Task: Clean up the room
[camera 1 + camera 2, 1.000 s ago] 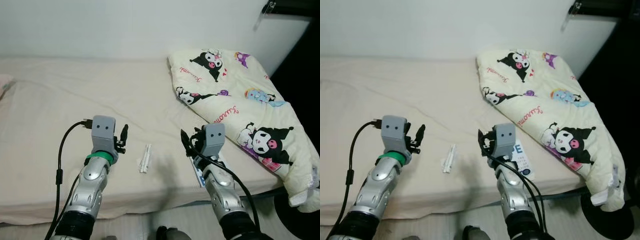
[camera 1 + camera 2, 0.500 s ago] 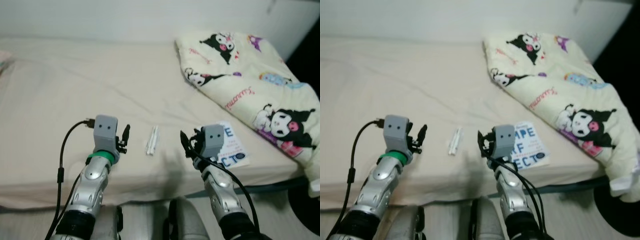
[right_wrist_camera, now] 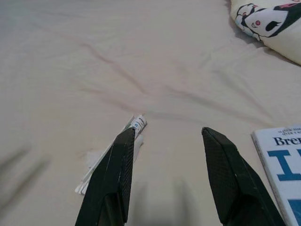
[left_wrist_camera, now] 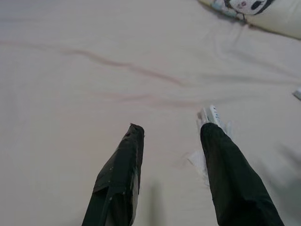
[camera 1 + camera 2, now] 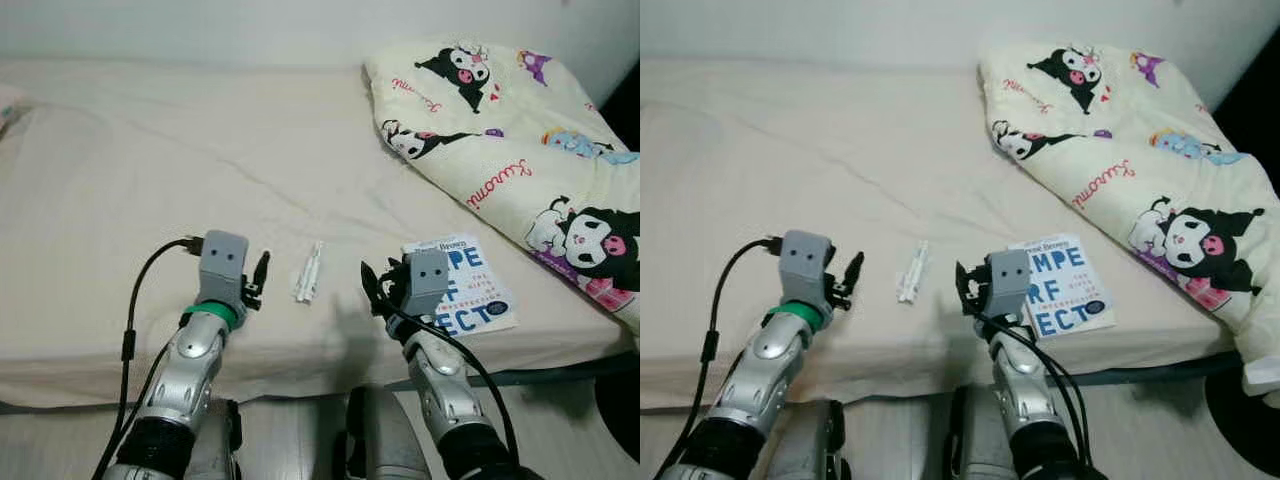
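Note:
A thin white wrapper (image 5: 309, 272) lies on the cream bed sheet (image 5: 150, 170) near the front edge. To its right a white book with blue letters (image 5: 462, 297) lies flat. My left gripper (image 5: 260, 278) hovers open just left of the wrapper, nothing between its fingers. My right gripper (image 5: 372, 292) hovers open between the wrapper and the book. In the left wrist view the wrapper (image 4: 209, 115) peeks out beside one black finger (image 4: 233, 179). The right wrist view has the wrapper (image 3: 113, 153) by one finger (image 3: 113, 181) and the book's corner (image 3: 282, 160).
A pale yellow quilt with cartoon figures (image 5: 500, 150) is bunched on the bed's right side. The white wall (image 5: 200, 25) runs behind the bed. The bed's front edge (image 5: 300, 385) drops to the floor, where my grey legs (image 5: 380, 445) stand.
The camera has tilted down and shifted, so the bed sits higher in view and more of the book shows. Both grippers stay open in much the same pose.

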Motion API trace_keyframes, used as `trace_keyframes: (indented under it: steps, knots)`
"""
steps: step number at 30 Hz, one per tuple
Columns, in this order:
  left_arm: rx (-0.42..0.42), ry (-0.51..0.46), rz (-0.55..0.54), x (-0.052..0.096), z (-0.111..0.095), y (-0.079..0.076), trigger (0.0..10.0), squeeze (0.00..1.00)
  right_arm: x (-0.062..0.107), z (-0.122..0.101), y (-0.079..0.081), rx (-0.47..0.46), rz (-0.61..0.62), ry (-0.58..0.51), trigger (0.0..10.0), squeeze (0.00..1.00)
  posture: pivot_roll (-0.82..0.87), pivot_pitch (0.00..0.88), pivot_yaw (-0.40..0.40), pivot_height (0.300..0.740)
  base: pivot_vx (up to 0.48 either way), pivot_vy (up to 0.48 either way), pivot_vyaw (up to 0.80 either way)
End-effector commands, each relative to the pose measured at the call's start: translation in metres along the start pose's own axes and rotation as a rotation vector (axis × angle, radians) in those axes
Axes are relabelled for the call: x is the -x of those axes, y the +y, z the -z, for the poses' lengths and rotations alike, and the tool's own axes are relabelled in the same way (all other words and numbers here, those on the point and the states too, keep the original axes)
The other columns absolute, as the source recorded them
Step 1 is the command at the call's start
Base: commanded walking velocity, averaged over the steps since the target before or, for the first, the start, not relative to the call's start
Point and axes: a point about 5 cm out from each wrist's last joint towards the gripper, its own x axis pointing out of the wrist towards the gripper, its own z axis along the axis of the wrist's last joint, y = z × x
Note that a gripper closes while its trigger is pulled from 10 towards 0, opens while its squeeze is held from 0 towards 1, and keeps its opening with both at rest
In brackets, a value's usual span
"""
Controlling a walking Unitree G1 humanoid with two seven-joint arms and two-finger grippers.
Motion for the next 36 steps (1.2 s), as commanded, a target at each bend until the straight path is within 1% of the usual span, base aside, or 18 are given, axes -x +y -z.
trace_keyframes:
  steps: [1,2,4,6,7,8,11,13,14,16,18,19,20,21,22,24,28,36]
  knots:
    - [-0.014,0.037,0.023,-0.001,0.006,-0.006,10.0,0.00,0.004,0.004,-0.002,-0.007,0.015,0.009,10.0,0.00,0.01,0.097,0.027,0.611,0.000,0.000,0.00]
    - [-0.020,0.050,0.058,-0.004,0.007,-0.014,10.0,0.00,0.005,0.005,-0.003,-0.006,0.018,0.010,10.0,0.00,0.01,0.105,0.026,0.611,0.000,0.000,0.00]
    - [-0.020,0.050,0.058,-0.004,0.007,-0.014,10.0,0.00,0.005,0.005,-0.003,-0.006,0.018,0.010,10.0,0.00,0.01,0.105,0.026,0.611,0.000,0.000,0.00]
    - [-0.061,0.106,0.131,-0.009,0.015,-0.032,10.0,0.00,0.006,0.004,-0.008,0.003,0.044,0.008,10.0,0.00,-0.01,0.119,0.028,0.611,0.000,0.000,0.00]
    - [-0.061,0.106,0.131,-0.009,0.015,-0.032,10.0,0.00,0.006,0.004,-0.008,0.003,0.044,0.008,10.0,0.00,-0.01,0.119,0.028,0.611,0.000,0.000,0.00]
    - [-0.087,0.165,0.189,-0.013,0.023,-0.050,10.0,0.00,0.008,0.002,-0.020,0.026,0.109,0.002,10.0,0.00,-0.03,0.129,0.036,0.611,0.000,0.000,0.00]
    - [-0.092,0.182,0.203,-0.014,0.024,-0.056,10.0,0.00,0.010,0.002,-0.024,0.034,0.133,0.000,10.0,0.00,-0.03,0.129,0.036,0.611,0.000,0.000,0.00]
    - [-0.066,0.190,0.194,-0.021,0.020,-0.061,10.0,0.00,0.014,0.003,-0.034,0.042,0.185,0.002,10.0,0.00,-0.05,0.136,0.049,0.611,0.000,0.000,0.00]
    - [-0.066,0.190,0.194,-0.021,0.020,-0.061,10.0,0.00,0.014,0.003,-0.034,0.042,0.185,0.002,10.0,0.00,-0.05,0.136,0.049,0.611,0.000,0.000,0.00]
    - [-0.046,0.182,0.180,-0.025,0.016,-0.060,10.0,0.00,0.016,0.003,-0.037,0.044,0.198,0.002,10.0,0.00,-0.05,0.137,0.050,0.611,0.000,0.000,0.00]
    - [-0.029,0.161,0.151,-0.028,0.010,-0.053,10.0,0.00,0.018,0.004,-0.038,0.053,0.203,0.003,10.0,0.00,-0.05,0.139,0.050,0.611,0.000,0.000,0.00]
    - [-0.027,0.157,0.119,-0.028,0.009,-0.042,10.0,0.00,0.018,0.004,-0.037,0.050,0.196,-0.001,10.0,0.00,-0.03,0.146,0.045,0.606,0.000,0.000,0.00]
    - [-0.027,0.157,0.119,-0.028,0.009,-0.042,10.0,0.00,0.018,0.004,-0.037,0.050,0.196,-0.001,10.0,0.00,-0.03,0.146,0.045,0.606,0.000,0.000,0.00]
    - [-0.025,0.157,0.054,-0.025,0.011,-0.022,10.0,0.00,0.016,0.004,-0.034,0.046,0.183,-0.002,10.0,0.00,-0.01,0.151,0.037,0.596,0.000,0.000,0.00]
    - [-0.025,0.157,0.054,-0.025,0.011,-0.022,10.0,0.00,0.016,0.004,-0.034,0.046,0.183,-0.002,10.0,0.00,-0.01,0.151,0.037,0.596,0.000,0.000,0.00]
    - [-0.021,0.163,-0.006,-0.019,0.017,-0.002,10.0,0.00,0.013,0.004,-0.030,0.046,0.173,0.004,10.0,0.00,-0.01,0.153,0.034,0.581,0.000,0.000,0.00]
    - [-0.019,0.163,-0.018,-0.015,0.020,0.003,10.0,0.00,0.012,0.003,-0.027,0.044,0.167,0.003,10.0,0.00,0.00,0.153,0.033,0.561,0.000,0.000,0.00]
    - [-0.020,0.150,-0.014,-0.016,0.016,-0.002,10.0,0.00,0.011,0.003,-0.026,0.032,0.150,-0.002,10.0,0.00,0.00,0.148,0.035,0.531,0.000,0.000,0.00]
